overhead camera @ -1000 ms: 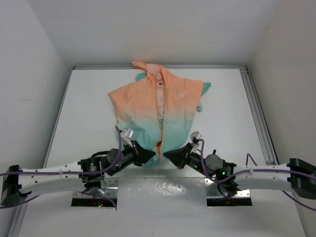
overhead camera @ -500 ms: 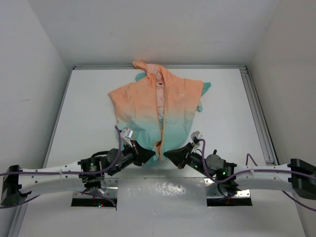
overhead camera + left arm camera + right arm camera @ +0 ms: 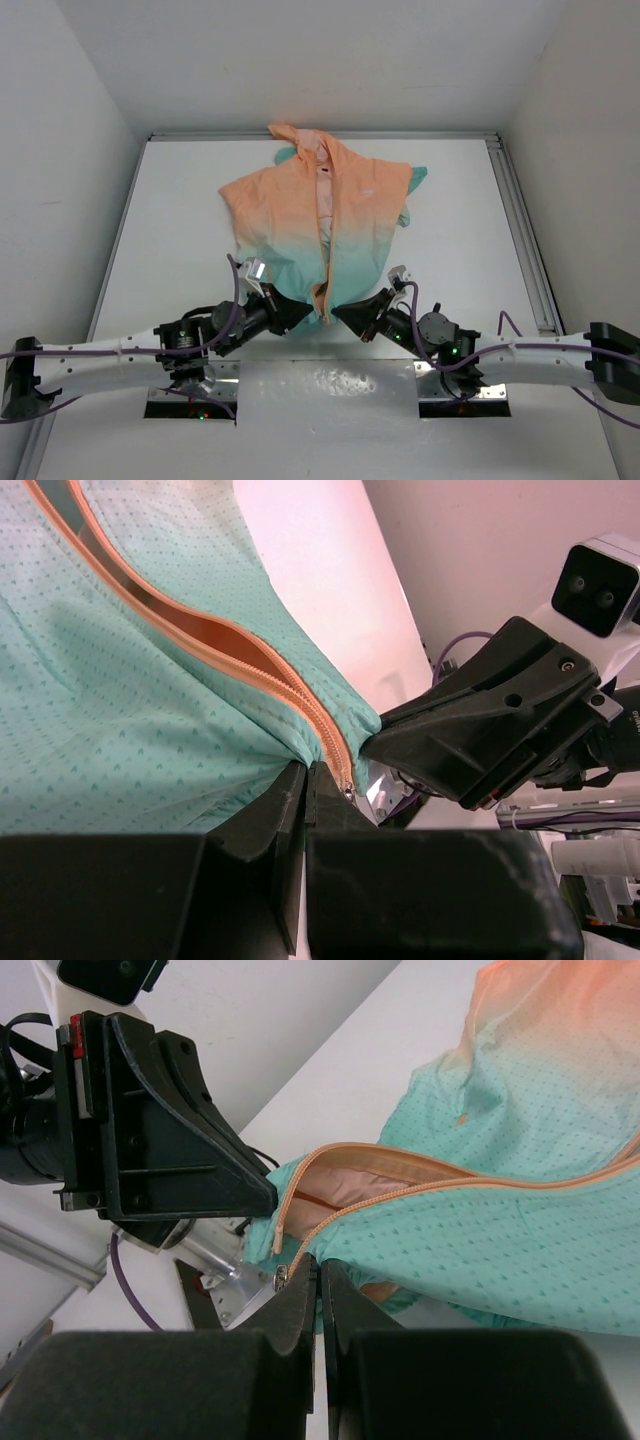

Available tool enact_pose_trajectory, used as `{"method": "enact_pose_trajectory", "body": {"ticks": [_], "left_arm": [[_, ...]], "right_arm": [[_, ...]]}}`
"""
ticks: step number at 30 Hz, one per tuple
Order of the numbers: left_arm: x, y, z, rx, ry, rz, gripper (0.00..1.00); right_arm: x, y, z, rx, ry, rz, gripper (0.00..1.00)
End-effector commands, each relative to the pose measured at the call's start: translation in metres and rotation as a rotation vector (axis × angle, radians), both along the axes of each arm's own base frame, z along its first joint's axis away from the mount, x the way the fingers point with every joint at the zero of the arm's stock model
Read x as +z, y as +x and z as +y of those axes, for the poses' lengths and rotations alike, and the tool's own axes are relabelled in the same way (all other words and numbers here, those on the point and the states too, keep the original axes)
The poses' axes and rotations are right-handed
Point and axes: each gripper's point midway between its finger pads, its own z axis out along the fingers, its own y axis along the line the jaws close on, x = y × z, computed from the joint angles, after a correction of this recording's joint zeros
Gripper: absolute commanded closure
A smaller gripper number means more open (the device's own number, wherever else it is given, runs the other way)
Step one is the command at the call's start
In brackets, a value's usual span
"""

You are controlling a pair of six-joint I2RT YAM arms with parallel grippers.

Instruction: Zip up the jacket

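The jacket (image 3: 300, 215) lies flat mid-table, peach-orange above and teal below, hood at the far side. Its orange zipper (image 3: 324, 270) runs down the front, and the two sides stand apart at the hem in the right wrist view (image 3: 400, 1192). My left gripper (image 3: 308, 317) is shut on the teal hem just left of the zipper's bottom end (image 3: 308, 772). My right gripper (image 3: 338, 312) is shut on the hem at the other zipper end (image 3: 320, 1262), with a small silver slider (image 3: 281, 1277) beside its fingertip. The two grippers face each other, almost touching.
A metal rail (image 3: 520, 225) runs along the table's right side. White walls enclose the left, back and right. The arm bases and mounting plates (image 3: 330, 385) sit at the near edge, just behind the grippers.
The left arm's wrist has shifted slightly to the left and away. Both grippers keep their hold on the hem, and the jacket has not moved.
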Motion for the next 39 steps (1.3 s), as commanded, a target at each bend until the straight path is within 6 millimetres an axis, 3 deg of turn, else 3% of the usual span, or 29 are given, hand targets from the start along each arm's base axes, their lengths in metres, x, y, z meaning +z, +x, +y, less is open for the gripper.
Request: {"method": "enact_pose_trajectory", "body": {"ticks": [1,39], "left_arm": [[0.010,0.000,-0.004,0.001,-0.040,-0.010,1.00],[0.001,-0.007,-0.015,-0.051,-0.047,0.015,1.00]], "right_arm": [[0.005,-0.001,-0.001,0.001,0.028,-0.018,1.00],[0.012,0.005,-0.001,-0.032,0.022,-0.051,1.00]]}}
